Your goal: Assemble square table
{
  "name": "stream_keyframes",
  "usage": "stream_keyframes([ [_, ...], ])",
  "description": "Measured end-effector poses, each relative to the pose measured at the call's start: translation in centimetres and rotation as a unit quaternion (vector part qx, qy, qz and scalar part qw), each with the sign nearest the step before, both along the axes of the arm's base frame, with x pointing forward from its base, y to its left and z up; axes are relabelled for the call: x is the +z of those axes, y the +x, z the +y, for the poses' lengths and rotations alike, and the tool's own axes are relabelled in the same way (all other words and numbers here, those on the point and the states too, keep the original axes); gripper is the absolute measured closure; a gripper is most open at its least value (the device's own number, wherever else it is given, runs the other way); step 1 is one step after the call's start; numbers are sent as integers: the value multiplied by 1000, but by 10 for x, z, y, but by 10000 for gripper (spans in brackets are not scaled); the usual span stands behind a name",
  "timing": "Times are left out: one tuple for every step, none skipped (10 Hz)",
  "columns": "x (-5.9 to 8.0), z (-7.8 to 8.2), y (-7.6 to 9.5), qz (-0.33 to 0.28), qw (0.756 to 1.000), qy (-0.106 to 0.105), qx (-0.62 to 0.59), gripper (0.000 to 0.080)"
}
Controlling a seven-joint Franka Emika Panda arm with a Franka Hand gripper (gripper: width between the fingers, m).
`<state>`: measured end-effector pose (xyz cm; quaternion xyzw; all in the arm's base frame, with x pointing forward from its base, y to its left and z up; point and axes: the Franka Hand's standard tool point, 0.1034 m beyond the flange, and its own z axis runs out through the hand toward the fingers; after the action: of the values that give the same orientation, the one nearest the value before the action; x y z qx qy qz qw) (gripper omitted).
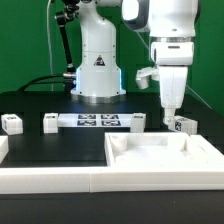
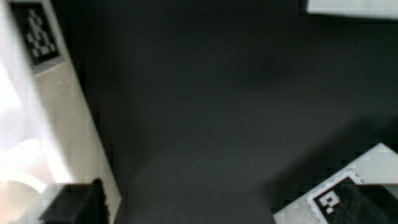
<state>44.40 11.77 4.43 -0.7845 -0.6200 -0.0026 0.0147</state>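
Note:
The white square table top [image 1: 160, 152] lies with its raised rim up at the front, on the exterior view's right. Tagged white legs lie on the black table: one [image 1: 183, 124] just behind the top, one [image 1: 135, 122] near the middle, and others [image 1: 50, 122] [image 1: 12, 123] on the exterior view's left. My gripper [image 1: 170, 110] hangs open and holds nothing, pointing down just above the table beside the leg behind the top. The wrist view shows both dark fingers [image 2: 71, 205], that tagged leg [image 2: 365, 185] close by, and a white tagged edge [image 2: 39, 60] that I cannot identify.
The marker board [image 1: 95, 121] lies flat in front of the robot base [image 1: 97, 75]. A long white border rail [image 1: 70, 180] runs along the front edge. A green curtain hangs behind.

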Motion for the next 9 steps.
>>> stream_keyframes([
  [0, 0, 0, 1, 999, 0, -37, 151],
  [0, 0, 0, 2, 997, -1, -71, 151],
  [0, 1, 0, 3, 995, -1, -104, 151],
  [0, 2, 0, 5, 989, -1, -146, 151],
  [2, 9, -2, 4, 979, -2, -202, 151],
  [3, 17, -4, 7, 964, -1, -265, 151],
  [3, 23, -6, 9, 950, -1, -312, 151],
  [2, 23, -5, 12, 940, 1, -340, 151],
  [2, 23, -6, 15, 931, 2, -365, 151],
])
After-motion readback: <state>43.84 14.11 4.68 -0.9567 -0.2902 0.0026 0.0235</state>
